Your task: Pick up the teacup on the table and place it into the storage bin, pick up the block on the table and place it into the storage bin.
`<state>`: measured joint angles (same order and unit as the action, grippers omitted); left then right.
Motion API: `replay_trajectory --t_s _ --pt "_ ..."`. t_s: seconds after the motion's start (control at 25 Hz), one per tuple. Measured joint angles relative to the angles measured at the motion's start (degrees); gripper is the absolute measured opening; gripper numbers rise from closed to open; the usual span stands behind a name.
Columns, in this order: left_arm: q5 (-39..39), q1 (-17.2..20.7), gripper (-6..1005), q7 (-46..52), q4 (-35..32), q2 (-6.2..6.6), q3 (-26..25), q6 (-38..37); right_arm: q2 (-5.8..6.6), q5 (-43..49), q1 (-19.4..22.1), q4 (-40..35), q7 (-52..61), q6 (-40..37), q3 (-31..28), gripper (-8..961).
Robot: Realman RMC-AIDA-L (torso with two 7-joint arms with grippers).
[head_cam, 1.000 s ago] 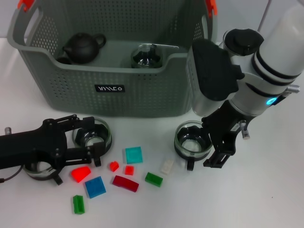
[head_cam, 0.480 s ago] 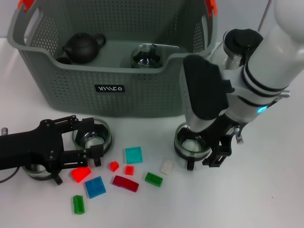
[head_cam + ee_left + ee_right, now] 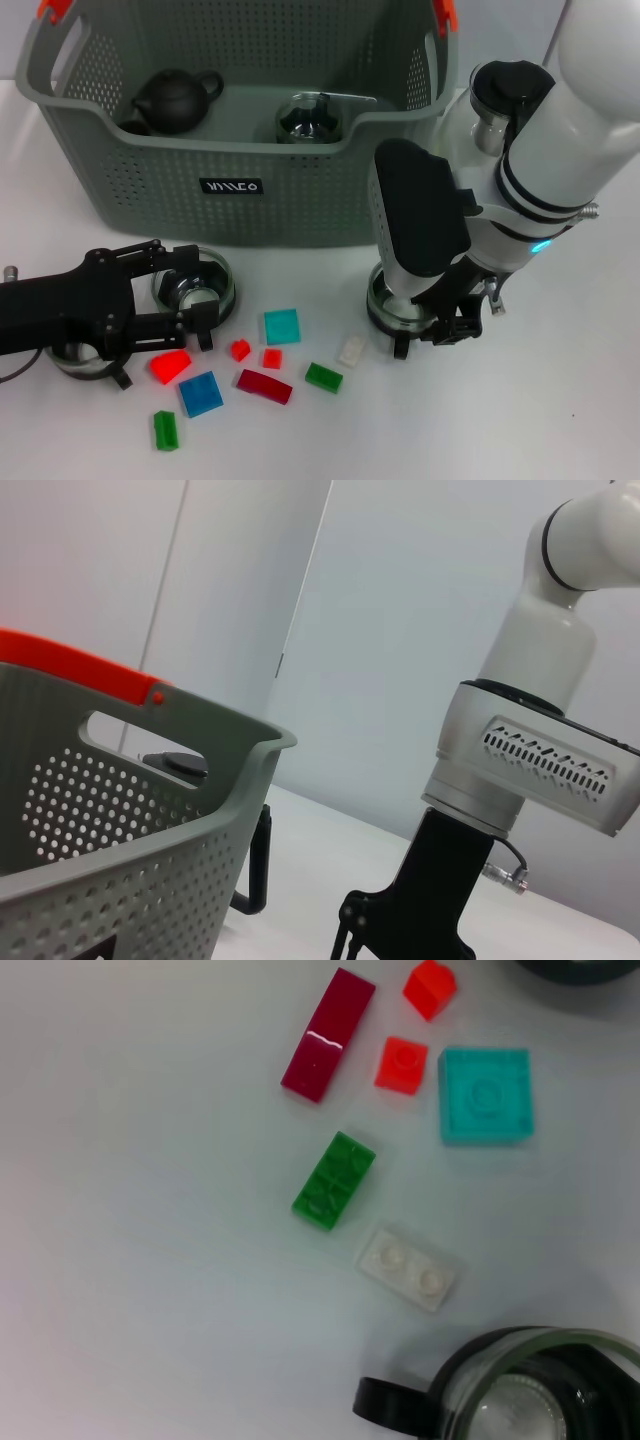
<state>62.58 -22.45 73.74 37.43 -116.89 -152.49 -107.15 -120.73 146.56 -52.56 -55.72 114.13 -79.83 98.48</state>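
The grey storage bin (image 3: pixel 240 185) stands at the back, and its rim (image 3: pixel 190 730) also shows in the left wrist view. A glass teacup (image 3: pixel 392 308) with a black handle sits in front of the bin's right end. My right gripper (image 3: pixel 450 318) hangs right over it and hides most of it. The same teacup (image 3: pixel 530 1385) fills a corner of the right wrist view. Another teacup (image 3: pixel 212 272) sits at the tips of my left gripper (image 3: pixel 195 293), which is raised and open. Loose blocks lie between the arms, among them cyan (image 3: pixel 282 326), green (image 3: pixel 323 377) and clear (image 3: pixel 352 350) ones.
Inside the bin are a black teapot (image 3: pixel 175 98) and a glass cup (image 3: pixel 312 118). Another glass cup (image 3: pixel 80 358) is partly under the left arm. Red (image 3: pixel 170 365), blue (image 3: pixel 201 393) and dark red (image 3: pixel 264 386) blocks lie nearby.
My right arm has swung left and down over the teacup, now covering most of it. The left arm, cups and blocks have stayed put.
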Motion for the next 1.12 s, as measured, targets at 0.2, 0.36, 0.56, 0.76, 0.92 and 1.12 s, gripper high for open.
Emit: replay_trajectory --t_s 0.2,0.36,0.56,0.76,0.92,1.12 --pt "0.0 0.0 826 0.0 -0.1 0.0 0.0 0.1 -0.05 0.0 0.0 0.4 0.7 0.7 1.7 500" --pt "0.0 0.0 826 0.0 -0.2 0.0 0.0 0.2 -0.12 0.0 0.0 0.6 1.2 0.9 2.2 321" --pt "0.0 0.0 826 -0.3 -0.3 -0.07 0.0 0.3 -0.12 -0.2 0.0 0.5 2.0 1.5 2.3 172" --pt "0.0 0.2 825 -0.3 -0.4 -0.09 0.0 0.4 -0.04 -1.6 -0.2 0.5 2.4 0.4 2.2 124" --pt "0.0 0.2 825 -0.3 -0.4 -0.18 0.0 0.5 0.03 -2.1 -0.3 0.3 2.7 -0.6 1.9 76" --pt "0.0 0.2 826 -0.3 -0.4 -0.22 0.0 0.5 0.1 -2.1 0.0 -1.4 3.4 -1.4 1.8 61"
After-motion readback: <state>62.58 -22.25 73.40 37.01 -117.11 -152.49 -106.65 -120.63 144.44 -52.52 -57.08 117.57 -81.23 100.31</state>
